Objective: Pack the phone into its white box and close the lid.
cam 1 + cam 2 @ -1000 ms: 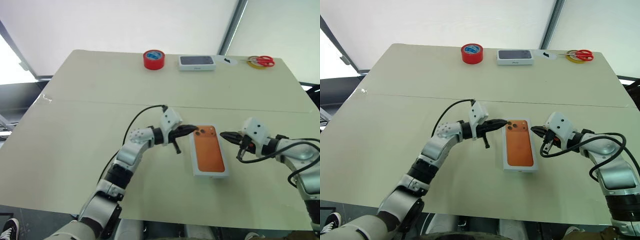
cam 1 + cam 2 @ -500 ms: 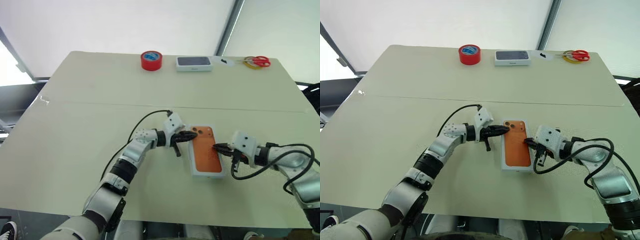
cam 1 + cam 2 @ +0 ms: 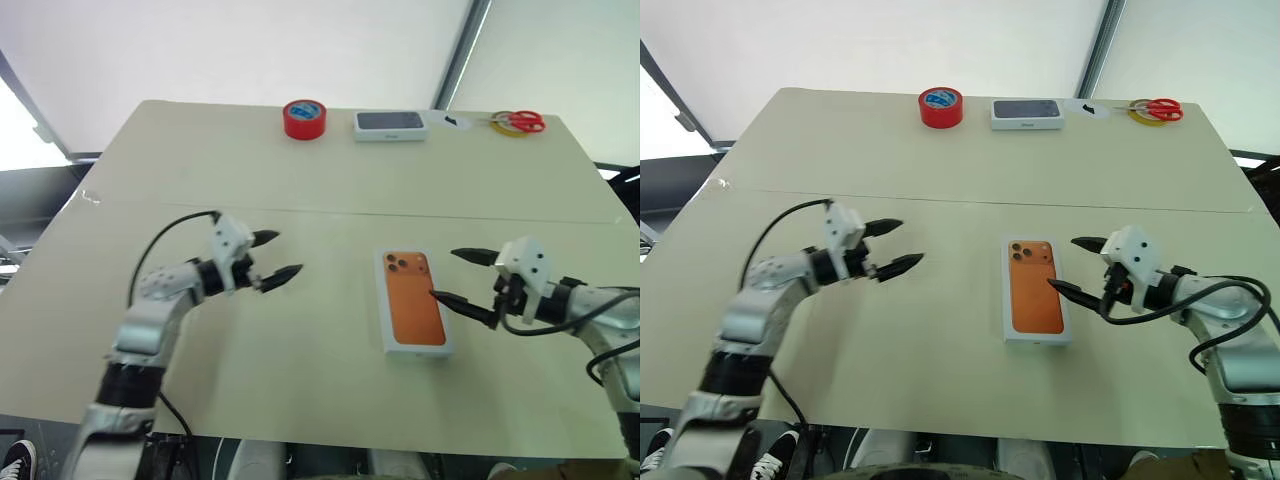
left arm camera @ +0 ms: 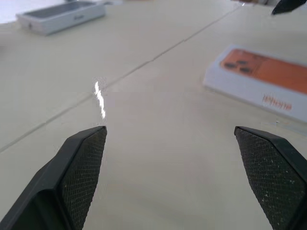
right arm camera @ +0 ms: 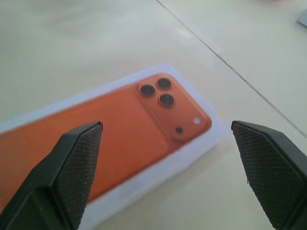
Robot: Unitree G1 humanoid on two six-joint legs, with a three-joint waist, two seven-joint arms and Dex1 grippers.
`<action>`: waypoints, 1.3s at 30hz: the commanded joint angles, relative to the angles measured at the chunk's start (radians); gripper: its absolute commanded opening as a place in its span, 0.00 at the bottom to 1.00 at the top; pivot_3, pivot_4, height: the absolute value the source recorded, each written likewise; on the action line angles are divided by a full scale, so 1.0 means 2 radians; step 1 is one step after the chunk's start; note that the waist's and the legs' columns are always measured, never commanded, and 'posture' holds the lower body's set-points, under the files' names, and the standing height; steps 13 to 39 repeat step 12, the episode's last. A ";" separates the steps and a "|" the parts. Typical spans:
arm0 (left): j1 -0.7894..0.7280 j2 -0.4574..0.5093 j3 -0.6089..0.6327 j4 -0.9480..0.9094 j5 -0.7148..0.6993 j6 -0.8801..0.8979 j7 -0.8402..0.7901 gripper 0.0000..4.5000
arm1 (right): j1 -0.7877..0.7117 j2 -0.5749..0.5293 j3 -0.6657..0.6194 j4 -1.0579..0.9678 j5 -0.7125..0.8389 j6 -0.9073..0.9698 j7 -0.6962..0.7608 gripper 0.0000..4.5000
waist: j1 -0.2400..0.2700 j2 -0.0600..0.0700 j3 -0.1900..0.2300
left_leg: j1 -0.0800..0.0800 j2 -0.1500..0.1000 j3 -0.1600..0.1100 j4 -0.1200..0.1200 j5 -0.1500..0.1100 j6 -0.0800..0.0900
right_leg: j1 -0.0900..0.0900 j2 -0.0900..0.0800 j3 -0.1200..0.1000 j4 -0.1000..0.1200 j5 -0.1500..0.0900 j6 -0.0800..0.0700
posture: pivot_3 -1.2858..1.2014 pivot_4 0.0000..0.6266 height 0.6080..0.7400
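Note:
The white box [image 3: 418, 350] lies shut on the table, right of centre. Its lid [image 3: 413, 305] is on, and the lid's top carries an orange picture of a phone with three lenses [image 5: 120, 129]. "iPhone" is printed on its side [image 4: 268, 81]. The phone itself is hidden. My left gripper [image 3: 287, 253] hovers open well to the left of the box, pointing toward it, with nothing between its fingers. My right gripper [image 3: 443, 273] stands open just off the box's right edge, its lower fingertip close to the lid, holding nothing.
Along the table's far edge stand a red tape roll [image 3: 305, 118], a white box with a dark top [image 3: 392, 124] and red-handled scissors [image 3: 520, 122]. A seam [image 3: 330, 210] crosses the table between those and the box.
Both grippers were shut against the box's sides. The left has swung far to the left and opened. The right has drawn back slightly and opened.

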 commanded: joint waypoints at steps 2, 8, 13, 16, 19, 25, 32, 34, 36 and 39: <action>0.077 0.054 0.056 -0.059 -0.022 -0.003 -0.017 0.99 | 0.004 -0.025 -0.029 0.036 0.000 -0.053 0.036 1.00 | -0.001 0.000 0.000 | 0.000 0.000 0.000 0.000 0.000 0.000 | 0.000 0.000 0.000 0.000 0.000 0.000 | 0.52 0.24 1.00; 0.173 0.064 0.108 -0.069 -0.035 -0.013 0.000 0.99 | 0.019 -0.028 -0.025 0.082 -0.002 -0.089 0.068 1.00 | 0.000 0.001 0.000 | 0.000 0.000 0.000 -0.001 0.000 0.000 | 0.000 -0.001 0.000 -0.001 0.000 0.000 | 0.52 0.24 1.00; 0.203 0.062 0.117 -0.048 -0.034 -0.042 -0.004 0.99 | 0.011 -0.020 -0.010 0.112 -0.010 -0.106 0.071 1.00 | 0.001 0.001 0.000 | 0.000 0.000 0.000 -0.001 0.000 0.000 | 0.000 -0.001 0.000 -0.001 0.000 -0.001 | 0.52 0.24 1.00; 0.203 0.062 0.117 -0.048 -0.034 -0.042 -0.004 0.99 | 0.011 -0.020 -0.010 0.112 -0.010 -0.106 0.071 1.00 | 0.001 0.001 0.000 | 0.000 0.000 0.000 -0.001 0.000 0.000 | 0.000 -0.001 0.000 -0.001 0.000 -0.001 | 0.52 0.24 1.00; 0.203 0.062 0.117 -0.048 -0.034 -0.042 -0.004 0.99 | 0.011 -0.020 -0.010 0.112 -0.010 -0.106 0.071 1.00 | 0.001 0.001 0.000 | 0.000 0.000 0.000 -0.001 0.000 0.000 | 0.000 -0.001 0.000 -0.001 0.000 -0.001 | 0.52 0.24 1.00; 0.203 0.062 0.117 -0.048 -0.034 -0.042 -0.004 0.99 | 0.011 -0.020 -0.010 0.112 -0.010 -0.106 0.071 1.00 | 0.001 0.001 0.000 | 0.000 0.000 0.000 -0.001 0.000 0.000 | 0.000 -0.001 0.000 -0.001 0.000 -0.001 | 0.52 0.24 1.00; 0.203 0.062 0.117 -0.048 -0.034 -0.042 -0.004 0.99 | 0.011 -0.020 -0.010 0.112 -0.010 -0.106 0.071 1.00 | 0.001 0.001 0.000 | 0.000 0.000 0.000 -0.001 0.000 0.000 | 0.000 -0.001 0.000 -0.001 0.000 -0.001 | 0.52 0.24 1.00; 0.203 0.062 0.117 -0.048 -0.034 -0.042 -0.004 0.99 | 0.011 -0.020 -0.010 0.112 -0.010 -0.106 0.071 1.00 | 0.001 0.001 0.000 | 0.000 0.000 0.000 -0.001 0.000 0.000 | 0.000 -0.001 0.000 -0.001 0.000 -0.001 | 0.52 0.24 1.00; 0.203 0.062 0.117 -0.048 -0.034 -0.042 -0.004 0.99 | 0.011 -0.020 -0.010 0.112 -0.010 -0.106 0.071 1.00 | 0.001 0.001 0.000 | 0.000 0.000 0.000 -0.001 0.000 0.000 | 0.000 -0.001 0.000 -0.001 0.000 -0.001 | 0.52 0.24 1.00; 0.203 0.062 0.117 -0.048 -0.034 -0.042 -0.004 0.99 | 0.011 -0.020 -0.010 0.112 -0.010 -0.106 0.071 1.00 | 0.001 0.001 0.000 | 0.000 0.000 0.000 -0.001 0.000 0.000 | 0.000 -0.001 0.000 -0.001 0.000 -0.001 | 0.52 0.24 1.00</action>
